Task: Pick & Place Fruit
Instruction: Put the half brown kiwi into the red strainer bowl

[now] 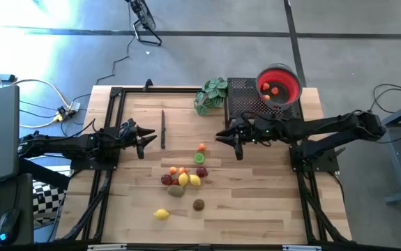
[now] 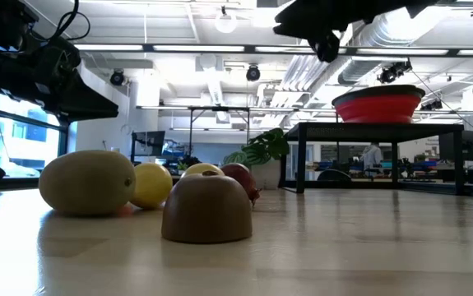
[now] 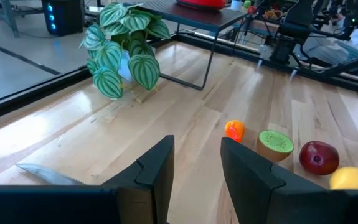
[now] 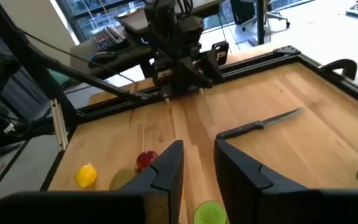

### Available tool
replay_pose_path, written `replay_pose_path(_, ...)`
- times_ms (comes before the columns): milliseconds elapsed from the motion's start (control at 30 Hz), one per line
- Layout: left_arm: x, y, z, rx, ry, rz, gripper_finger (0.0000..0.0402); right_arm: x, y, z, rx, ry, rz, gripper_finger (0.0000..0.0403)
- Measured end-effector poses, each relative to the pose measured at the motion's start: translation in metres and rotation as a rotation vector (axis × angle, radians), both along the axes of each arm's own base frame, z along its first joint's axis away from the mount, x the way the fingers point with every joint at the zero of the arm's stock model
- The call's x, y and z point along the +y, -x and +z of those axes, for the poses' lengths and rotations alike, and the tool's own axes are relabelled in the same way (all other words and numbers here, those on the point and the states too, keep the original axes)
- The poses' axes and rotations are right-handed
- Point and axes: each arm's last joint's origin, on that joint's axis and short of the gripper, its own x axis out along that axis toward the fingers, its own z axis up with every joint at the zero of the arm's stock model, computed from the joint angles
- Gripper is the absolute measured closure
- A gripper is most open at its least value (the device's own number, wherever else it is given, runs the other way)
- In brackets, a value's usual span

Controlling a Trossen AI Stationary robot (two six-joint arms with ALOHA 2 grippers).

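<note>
The right gripper (image 1: 237, 155), jaws narrowly parted and empty, is held above the small orange toy fruit (image 1: 201, 147), beside the halved green kiwi (image 1: 199, 157).

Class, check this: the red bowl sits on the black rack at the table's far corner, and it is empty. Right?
Not quite. The red bowl does sit on the black rack, but the high view shows small fruit already inside it.

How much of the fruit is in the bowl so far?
Done: a few small fruits sit in the red bowl on the black stand. In hand: nothing; the right tool hangs empty near the green kiwi half, fingers apart. Left: about ten fruits on the table. The left tool waits.
</note>
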Motion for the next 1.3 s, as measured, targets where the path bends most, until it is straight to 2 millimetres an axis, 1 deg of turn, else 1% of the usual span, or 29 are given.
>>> replay_pose_path(133,0.000,0.000,0.000,-0.003,0.011,-0.017,0.0274,0.004,-0.012,-0.012,0.023,-0.001,0.015,0.0321)
replay_pose_path(233,-0.001,0.000,0.000,-0.003,0.013,-0.026,0.0274,0.007,-0.022,-0.020,0.009,0.000,0.028,0.0321)
replay_pose_path(367,-0.001,0.000,0.000,-0.002,0.012,-0.026,0.0274,0.008,-0.032,-0.029,-0.010,0.008,0.032,0.0321)
replay_pose_path(467,-0.001,0.000,0.000,0.001,0.012,-0.026,0.0274,0.007,-0.039,-0.039,0.010,0.008,0.027,0.0321)
replay_pose_path(700,-0.001,0.000,0.000,0.003,0.010,-0.027,0.0274,0.005,-0.049,-0.060,0.072,0.021,-0.024,0.0321)
replay_pose_path(833,-0.001,0.000,0.000,0.003,0.010,-0.027,0.0274,0.005,-0.053,-0.068,0.093,0.023,-0.028,0.0321)
replay_pose_path(933,-0.001,0.000,0.000,0.003,0.010,-0.027,0.0274,0.005,-0.054,-0.071,0.106,0.017,-0.028,0.0321)
replay_pose_path(1100,-0.001,0.000,0.000,0.003,0.010,-0.027,0.0274,0.007,-0.054,-0.072,0.107,-0.004,-0.022,0.0321)
replay_pose_path(1300,-0.001,0.000,0.000,0.002,0.013,-0.026,0.0274,0.009,-0.045,-0.061,0.126,0.010,0.015,0.0321)
